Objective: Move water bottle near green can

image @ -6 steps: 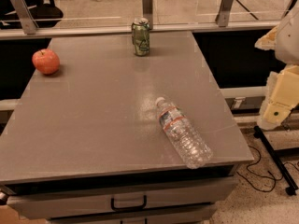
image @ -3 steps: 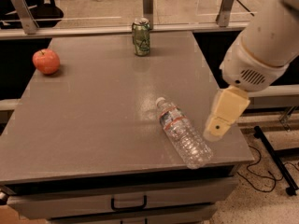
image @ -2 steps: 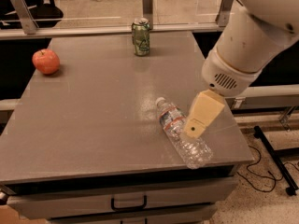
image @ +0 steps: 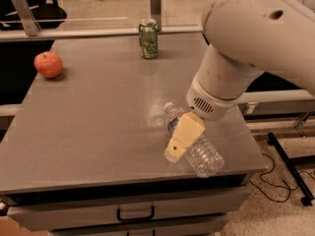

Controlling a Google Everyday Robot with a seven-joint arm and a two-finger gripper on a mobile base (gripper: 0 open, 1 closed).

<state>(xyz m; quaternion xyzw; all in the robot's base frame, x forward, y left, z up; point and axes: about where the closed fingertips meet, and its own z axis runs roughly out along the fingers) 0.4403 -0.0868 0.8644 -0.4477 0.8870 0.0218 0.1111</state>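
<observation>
The water bottle [image: 203, 155] lies on its side near the table's front right corner, its white cap pointing toward the back left. It is clear and ribbed, and partly covered by my gripper. The green can [image: 148, 39] stands upright at the back edge of the table, far from the bottle. My gripper [image: 181, 139], cream-coloured, hangs from the big white arm and sits directly over the bottle's label and middle.
A red apple [image: 48, 64] sits at the table's left side. The grey table [image: 98, 112] has a drawer with a black handle [image: 135, 213] below its front edge. Metal posts and a rail stand behind the can. Cables lie on the floor at right.
The arm has swung in from the right and lowered leftward, and the gripper now covers the bottle's middle. The bottle, can and apple have not moved.
</observation>
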